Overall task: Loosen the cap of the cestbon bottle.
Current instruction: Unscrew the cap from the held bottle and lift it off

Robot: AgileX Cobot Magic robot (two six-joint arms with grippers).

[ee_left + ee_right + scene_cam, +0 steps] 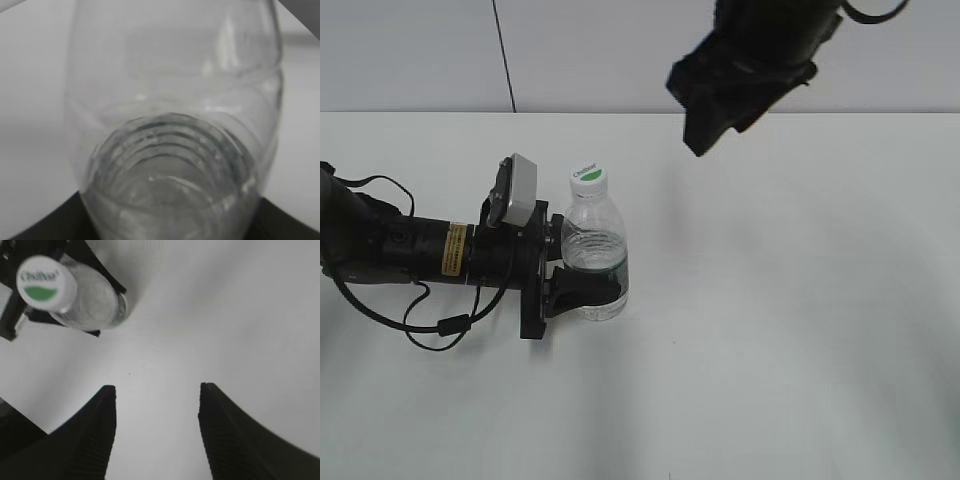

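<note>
The cestbon bottle (593,258) stands upright on the white table, clear and ribbed with a dark green label band. Its white cap (589,181) with a green half-disc sits on the neck. My left gripper (582,288) is shut on the bottle's lower body from the left. In the left wrist view the bottle (175,125) fills the frame between the dark jaws. My right gripper (705,135) hangs high above the table, to the right of the cap, open and empty. The right wrist view shows the open jaws (157,390) over bare table, with the cap (46,281) and bottle (95,302) at the upper left.
The white table (790,300) spreads out to the right and front of the bottle. The left arm and its cables (410,250) lie along the table at the left. A pale wall (420,50) rises behind the table's far edge.
</note>
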